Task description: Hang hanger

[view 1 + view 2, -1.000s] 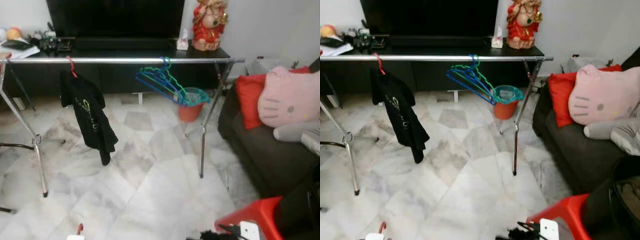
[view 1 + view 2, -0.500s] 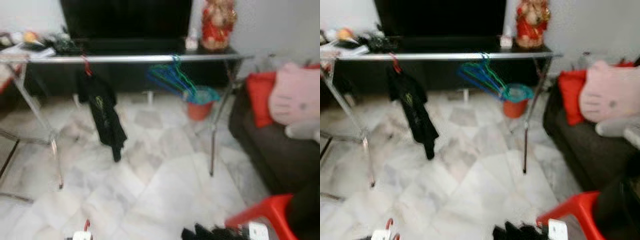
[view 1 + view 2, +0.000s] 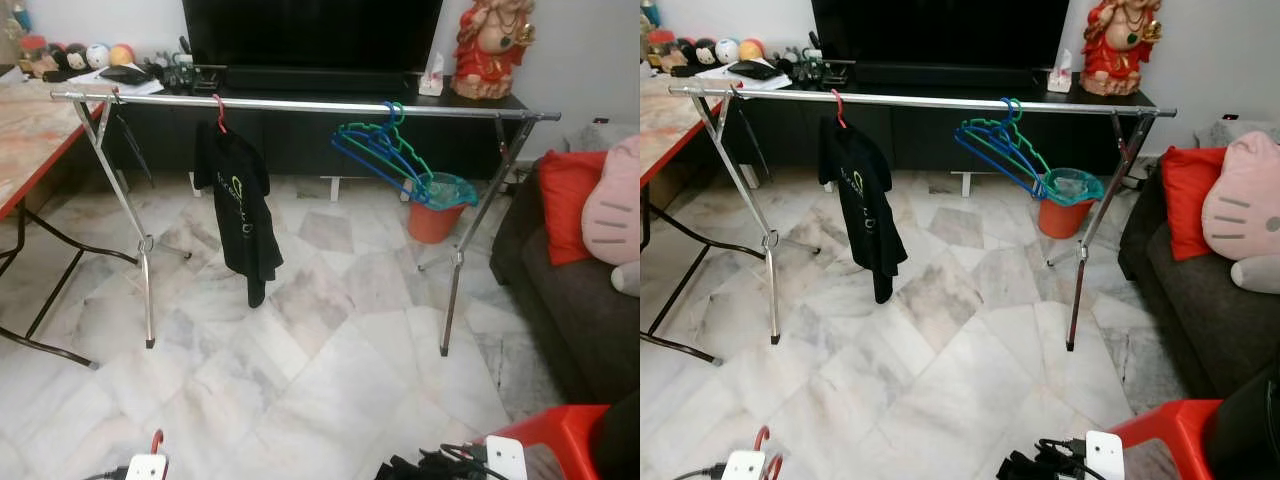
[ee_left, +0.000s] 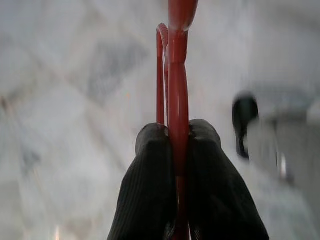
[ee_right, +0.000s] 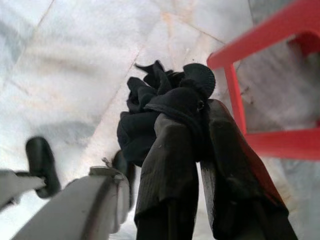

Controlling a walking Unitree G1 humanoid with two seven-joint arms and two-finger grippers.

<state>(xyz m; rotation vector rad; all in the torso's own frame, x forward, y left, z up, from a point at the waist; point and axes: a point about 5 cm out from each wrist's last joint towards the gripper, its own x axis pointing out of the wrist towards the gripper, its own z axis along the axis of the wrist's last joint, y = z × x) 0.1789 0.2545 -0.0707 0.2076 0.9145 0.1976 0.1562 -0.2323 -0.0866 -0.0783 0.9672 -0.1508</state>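
A red hanger (image 4: 176, 85) is pinched between the black fingers of my left gripper (image 4: 178, 131), which is shut on it; its hook (image 3: 157, 440) pokes up at the bottom left of the eye views. My right gripper (image 5: 195, 112) is shut on a bunched black garment (image 5: 150, 107), low at the bottom right (image 3: 1025, 467). Ahead stands a silver clothes rail (image 3: 300, 103). On it hang a black T-shirt (image 3: 238, 205) on a red hanger and a bunch of blue and green hangers (image 3: 385, 155).
A red stool (image 3: 560, 440) stands by my right gripper. A dark sofa (image 3: 570, 300) with a red cushion (image 3: 560, 205) and a pink pillow lies to the right. A folding table (image 3: 30, 130) is at the left. An orange bin (image 3: 437, 205) sits behind the rail.
The camera has turned left and steadied after a blur, so the whole rail and the table at left have come into view. The hung clothes and hangers have not moved on the rail.
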